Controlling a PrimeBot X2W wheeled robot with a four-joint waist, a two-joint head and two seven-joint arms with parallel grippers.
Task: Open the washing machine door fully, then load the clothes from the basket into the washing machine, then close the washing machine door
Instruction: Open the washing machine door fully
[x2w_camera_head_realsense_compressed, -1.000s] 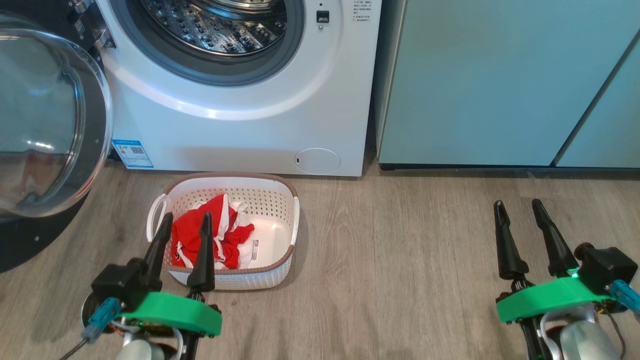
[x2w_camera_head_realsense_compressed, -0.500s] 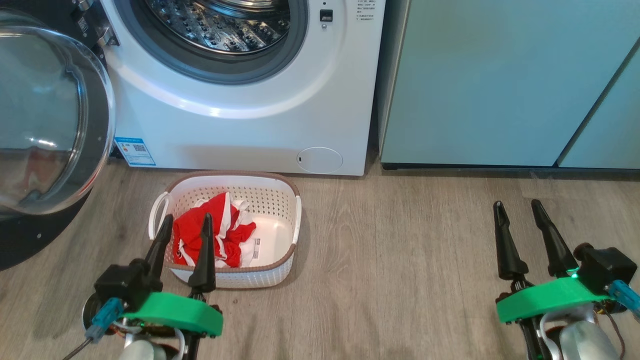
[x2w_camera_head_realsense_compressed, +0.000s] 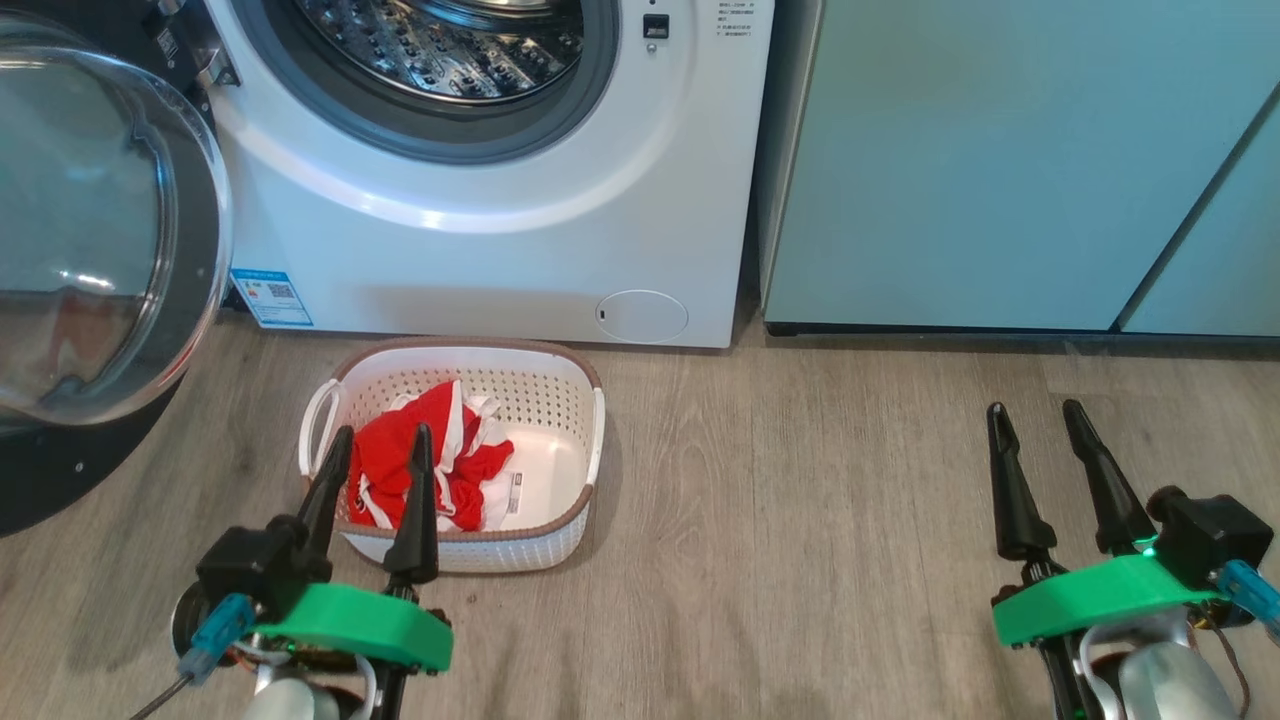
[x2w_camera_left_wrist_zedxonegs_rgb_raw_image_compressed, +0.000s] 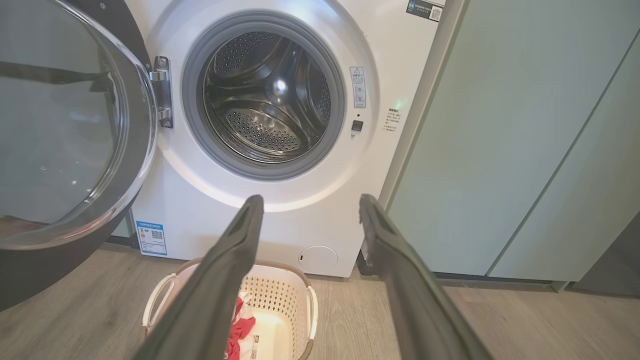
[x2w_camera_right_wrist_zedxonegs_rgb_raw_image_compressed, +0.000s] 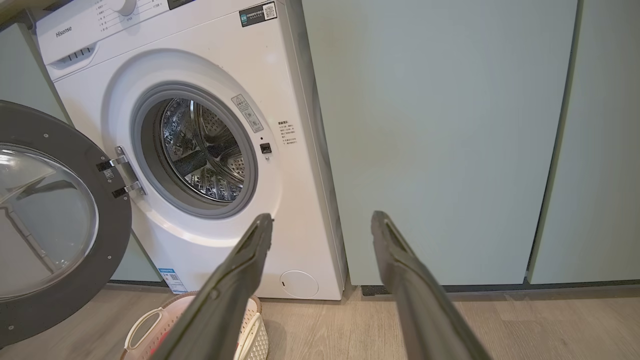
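- The washing machine door stands wide open on your left; step one looks done.
- Your left gripper, jaws spread and empty, hangs by the basket; the clothes lie inside, not yet loaded.
- Your right gripper has its jaws spread and empty; closing the door remains.

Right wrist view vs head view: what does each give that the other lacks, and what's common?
Right wrist view adds: the control panel along the machine's top, with its dial.
Head view adds: the red clothes lying in the basket, and the open left gripper, whose fingers overlap the basket in that view.
Shared: the washing machine, the washing machine door standing open at the left, the steel drum, the teal cabinets, the open right gripper.
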